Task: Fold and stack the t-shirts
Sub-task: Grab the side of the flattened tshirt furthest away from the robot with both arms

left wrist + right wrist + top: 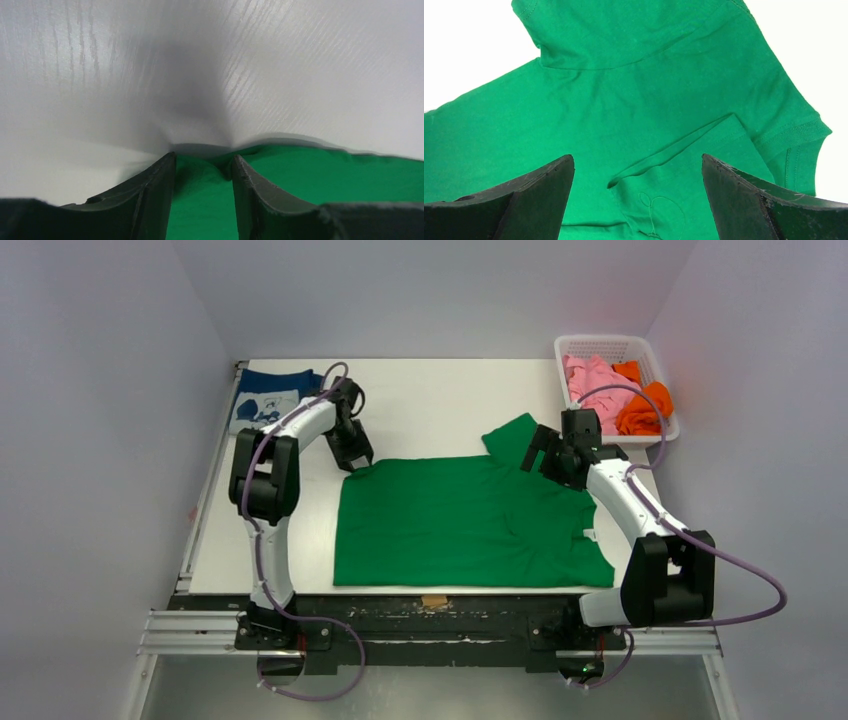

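White worktop (440,400) under plain pale walls, and the green t-shirt (470,520) is laid out flat across the middle of it, lying sideways: hem to the left, neck and sleeves to the right, one sleeve poking out toward the far side. Spread like that, it looks ready for a fold rather than finished, so I'd call this the start of the fold on this shirt

Left end effector (202,160) is right down on the far-left corner of the hem, touching the worktop. Its jaws stand partway in, one finger on each side of a little hump of green cloth. Whether that hump is truly pinched I can't tell; a gap shows between the fingers

Right end effector (636,157) hangs above the shoulder end, jaws spread wide, nothing in them. Below it lie the far sleeve, the neckband and a tucked flap with loose thread. My guess is it's lined up to take the matching far corner, so both arms can carry that edge over together

Further out, the navy t-shirt (268,395) with its white print sits folded at the far-left corner, likely the base of the stack. Far right, a white basket (605,340) holds the pink t-shirt (590,375) and the orange t-shirt (645,405), crumpled and waiting. One down, three to go by my count
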